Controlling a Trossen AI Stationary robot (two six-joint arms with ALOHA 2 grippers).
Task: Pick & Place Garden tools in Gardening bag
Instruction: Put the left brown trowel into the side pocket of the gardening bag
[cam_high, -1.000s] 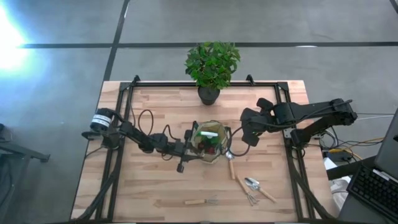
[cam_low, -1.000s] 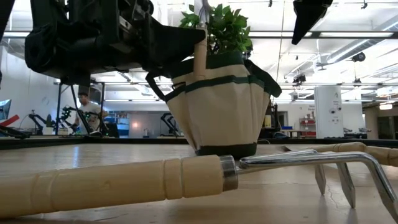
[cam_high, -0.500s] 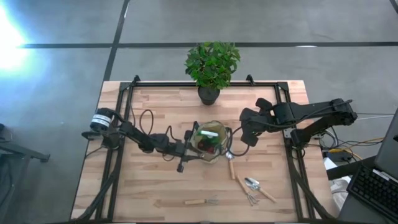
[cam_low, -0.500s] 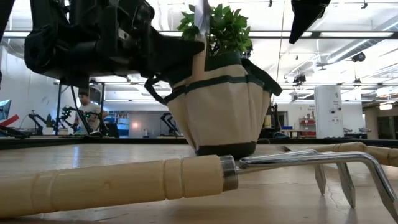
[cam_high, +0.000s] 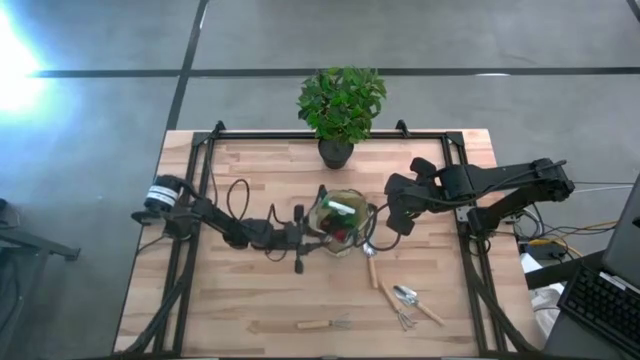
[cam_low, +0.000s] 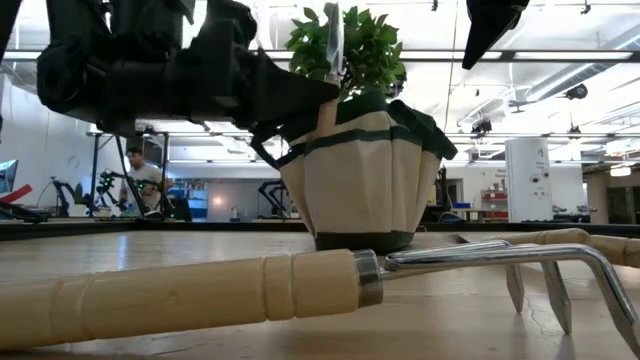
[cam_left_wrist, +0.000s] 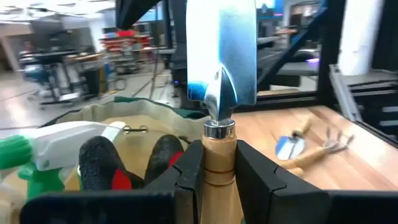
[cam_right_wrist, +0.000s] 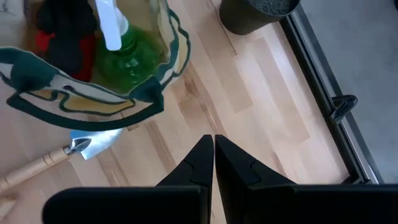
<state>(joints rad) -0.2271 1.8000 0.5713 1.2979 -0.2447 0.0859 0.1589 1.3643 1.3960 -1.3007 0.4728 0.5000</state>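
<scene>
left wrist view | trowel (cam_left_wrist: 219, 134) handle clamped between left jaws, over gardening bag (cam_left_wrist: 134, 118)

My desk (cam_high: 250, 170) is a light wooden top of jointed planks, edged by a black metal frame (cam_high: 205, 150). At its far edge stands a dark pot (cam_high: 336, 153) with a leafy plant. Near the middle sits the gardening bag (cam_high: 342, 222), its base on the wood. Just beside the bag, on my right, a wooden-handled trowel (cam_high: 371, 259) lies on the planks with its blade toward the bag. Nearer the front on that side, another trowel (cam_high: 418, 303) and a small fork (cam_high: 396, 307) lie close together. Well apart from them, by the front edge, lies a wooden-handled rake (cam_high: 324, 324).
</scene>
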